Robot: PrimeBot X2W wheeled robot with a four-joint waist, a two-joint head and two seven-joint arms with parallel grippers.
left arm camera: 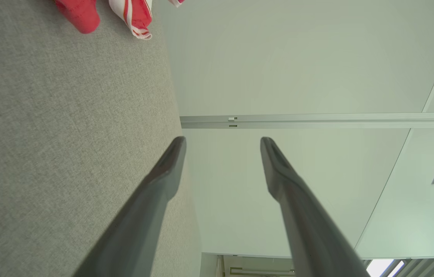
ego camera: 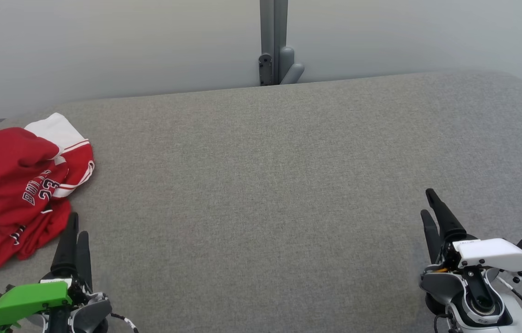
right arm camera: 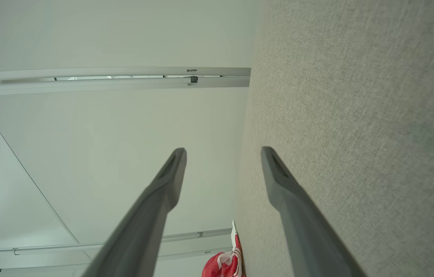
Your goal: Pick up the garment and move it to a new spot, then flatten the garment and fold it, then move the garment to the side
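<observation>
Head view: crumpled red-and-white jersey garment [ego camera: 15, 185] heaped at the far left of the grey fabric-covered surface [ego camera: 261, 185], just beyond the left gripper [ego camera: 78, 224]. Right gripper [ego camera: 426, 202] well apart, lower right.

Left wrist view: fingers spread wide, nothing between them; garment at top edge.

Right wrist view: fingers likewise parted, empty.

Judged light, limp, slippery knit. Pinch a raised fold or the white hem.

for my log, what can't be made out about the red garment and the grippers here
Head view: the left edge cuts off the garment; its folds hide part of the lettering.
Wrist views: top edge (left) and bottom edge (right) crop the garment to scraps.
Head view: the bottom edge crops the base of the left gripper.
</observation>
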